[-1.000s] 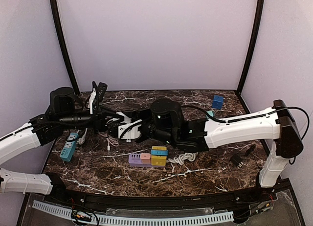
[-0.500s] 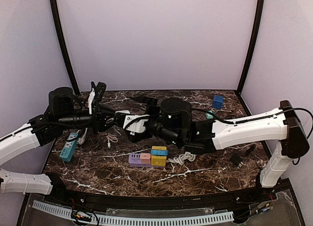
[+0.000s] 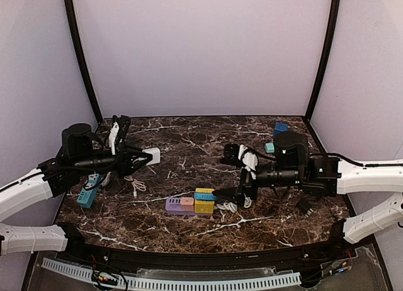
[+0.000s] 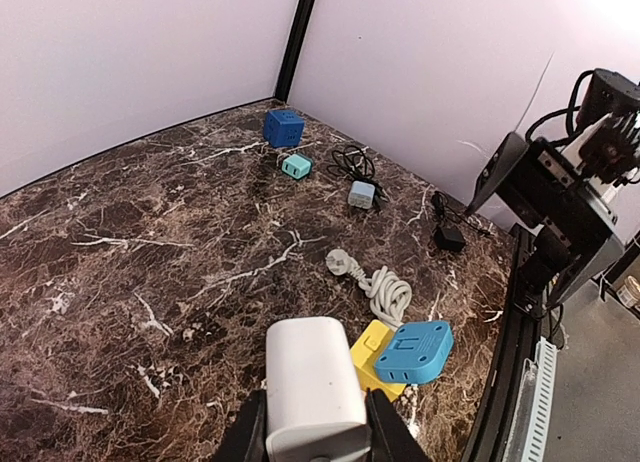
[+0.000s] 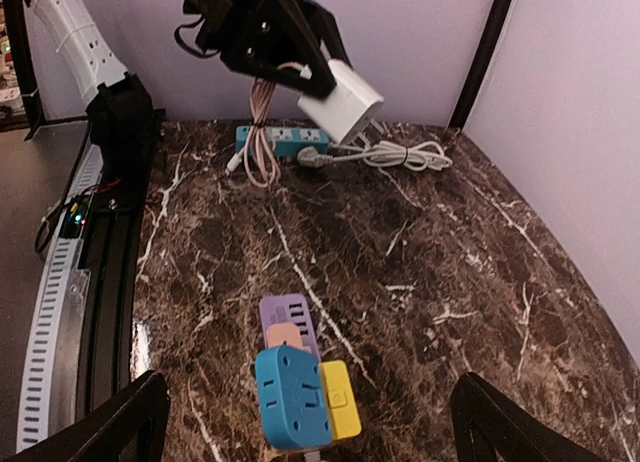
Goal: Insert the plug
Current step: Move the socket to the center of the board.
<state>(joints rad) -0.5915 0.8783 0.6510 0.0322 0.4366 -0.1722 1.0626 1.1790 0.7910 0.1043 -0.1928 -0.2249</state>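
White plug (image 4: 313,387) in left tool (image 4: 316,434), grip seemingly plain only wrist-side.

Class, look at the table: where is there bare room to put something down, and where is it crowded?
Free: the back middle of the table, between charger and blue cube; also the near edge before the sockets. Crowded: around the teal strip and white cord.

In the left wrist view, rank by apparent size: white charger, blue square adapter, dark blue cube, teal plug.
1. white charger, nearest the camera
2. blue square adapter
3. dark blue cube
4. teal plug
True sizes unsure.
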